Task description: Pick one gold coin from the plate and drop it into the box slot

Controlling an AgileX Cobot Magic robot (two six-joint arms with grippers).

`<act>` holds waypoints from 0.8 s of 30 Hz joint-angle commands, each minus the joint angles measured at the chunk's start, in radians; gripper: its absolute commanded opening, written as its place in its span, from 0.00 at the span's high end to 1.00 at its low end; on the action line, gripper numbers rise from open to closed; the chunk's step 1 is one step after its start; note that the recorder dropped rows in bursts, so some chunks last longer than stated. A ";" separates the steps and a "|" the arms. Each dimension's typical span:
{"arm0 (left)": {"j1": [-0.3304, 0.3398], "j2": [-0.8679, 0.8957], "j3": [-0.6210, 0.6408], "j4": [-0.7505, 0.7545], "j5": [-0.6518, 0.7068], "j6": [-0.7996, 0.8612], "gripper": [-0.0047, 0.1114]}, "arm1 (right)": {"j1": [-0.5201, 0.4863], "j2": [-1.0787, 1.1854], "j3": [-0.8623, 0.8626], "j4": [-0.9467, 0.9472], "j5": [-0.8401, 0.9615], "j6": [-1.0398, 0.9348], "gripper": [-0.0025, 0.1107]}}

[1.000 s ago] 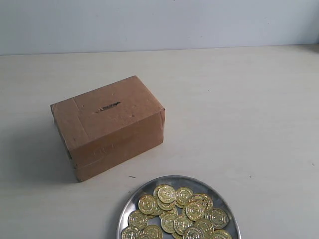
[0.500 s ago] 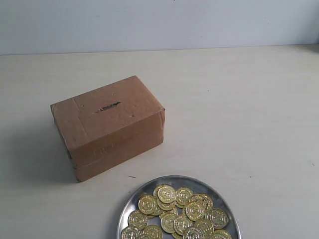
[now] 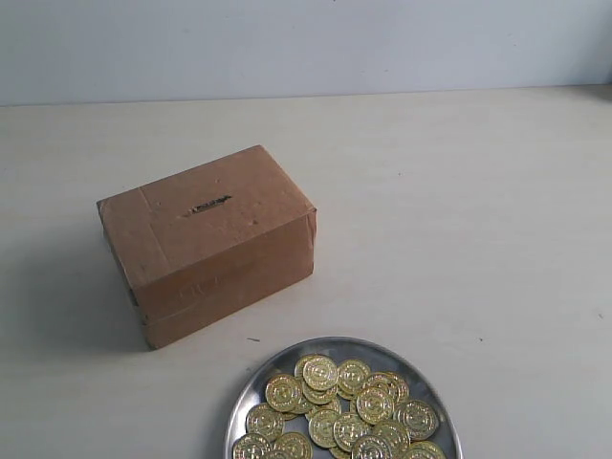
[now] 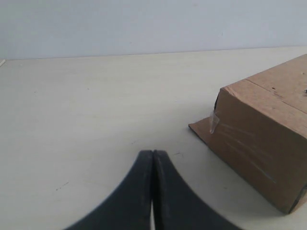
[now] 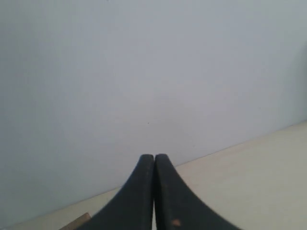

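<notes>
Coins (image 3: 339,411), gold and heaped, lie in the plate (image 3: 346,344) at the near edge of the bench (image 3: 459,210). Beyond it, toward the left edge, stands the box (image 3: 206,244) with the slot (image 3: 208,205) on top. The left end effector (image 4: 152,158) is closed and empty, raised well above the table, to the left of the box; the right end effector (image 5: 154,160) is likewise closed and empty.

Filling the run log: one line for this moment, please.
left gripper: shut, empty | right gripper: shut, empty | coins: on plate | slot: unblocked

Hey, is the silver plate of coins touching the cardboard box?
Apart. The exterior view shows a strip of bare table between the plate rim and the cardboard box.
</notes>
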 commanded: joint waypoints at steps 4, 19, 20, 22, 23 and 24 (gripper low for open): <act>0.000 -0.004 0.003 -0.012 -0.010 0.001 0.96 | 0.003 -0.006 -0.076 0.013 0.107 -0.004 0.98; 0.000 -0.004 0.003 -0.012 -0.010 0.001 0.96 | 0.003 0.169 -0.530 0.158 0.747 -0.462 0.98; 0.000 -0.004 0.003 -0.012 -0.010 0.001 0.96 | 0.003 0.196 -0.557 0.158 0.792 -0.483 0.98; 0.000 -0.004 0.003 -0.012 -0.010 0.001 0.96 | 0.003 0.245 -0.606 0.158 0.871 -0.506 0.98; 0.000 -0.004 0.003 -0.012 -0.010 0.001 0.96 | 0.003 0.266 -0.624 0.158 0.904 -0.511 0.98; 0.000 -0.004 0.003 -0.012 -0.010 0.001 0.96 | 0.003 0.292 -0.645 0.158 0.944 -0.513 0.98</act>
